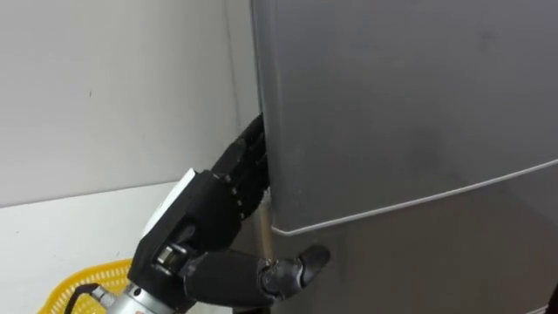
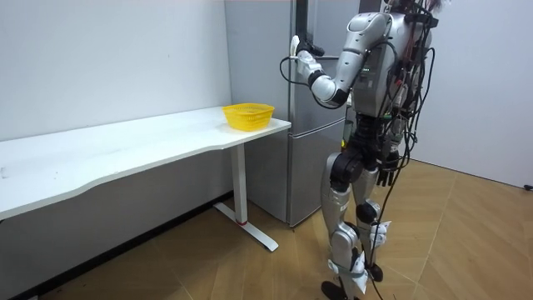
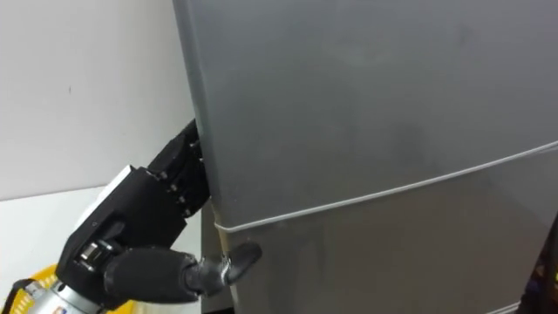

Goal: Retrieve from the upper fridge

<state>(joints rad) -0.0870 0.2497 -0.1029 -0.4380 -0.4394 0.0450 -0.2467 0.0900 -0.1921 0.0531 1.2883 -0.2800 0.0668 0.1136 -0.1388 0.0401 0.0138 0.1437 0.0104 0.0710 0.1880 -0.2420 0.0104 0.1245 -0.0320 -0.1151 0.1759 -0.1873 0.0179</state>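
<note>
**Grey door, left hand at its edge**

Grey metal, smooth, flat and faintly brushed, makes up the upper door of the fridge. It looks shut, so whatever I am to fetch must lie behind it. A thin pale seam divides it from the lower door.

What matters for the next move is the door's free edge. It runs straight from 12 to 6 o'clock and sits at 3 o'clock from my left hand, touching it. The hand is black and blocky with a white back. Its far end is tucked behind that edge, so I cannot tell whether it grips or merely rests there. I judge the pull has to come toward me, away from the fridge face.

My right hand hangs low by the hip, well apart from the door, so the left is plainly the nearer. At 7 o'clock a yellow open-mesh plastic basket sits on the white bench, near the fridge.
</note>
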